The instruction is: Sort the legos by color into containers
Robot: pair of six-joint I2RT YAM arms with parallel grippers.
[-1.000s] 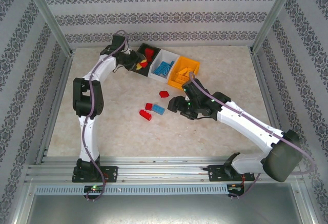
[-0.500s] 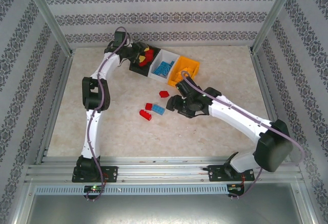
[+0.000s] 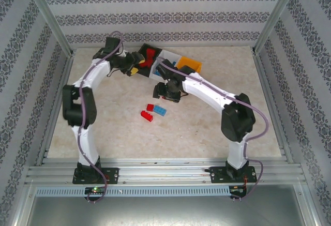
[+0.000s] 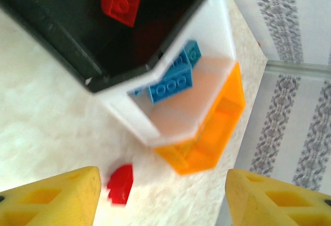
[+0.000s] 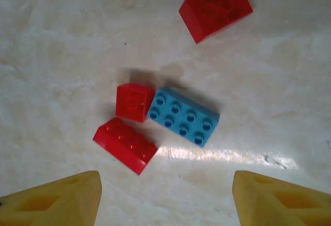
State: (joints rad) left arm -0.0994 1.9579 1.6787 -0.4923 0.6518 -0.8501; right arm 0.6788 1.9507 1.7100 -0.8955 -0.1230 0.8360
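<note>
Legos (image 5: 183,116) lie below parted right fingers (image 5: 57,200)

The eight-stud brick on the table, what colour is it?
The brick is light blue, clearest in the right wrist view.

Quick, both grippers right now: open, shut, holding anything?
Left gripper: open, holding nothing.
Right gripper: open, holding nothing.

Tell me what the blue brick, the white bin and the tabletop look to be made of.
Blue brick: hard moulded plastic, smooth with a slight sheen, judging by its crisp studs. White bin: thin plastic, apparently semi-translucent, since its wall looks milky and lit through. Tabletop: glossy marble-patterned surface, perhaps laminate rather than stone; a light streak reflects off it.
</note>
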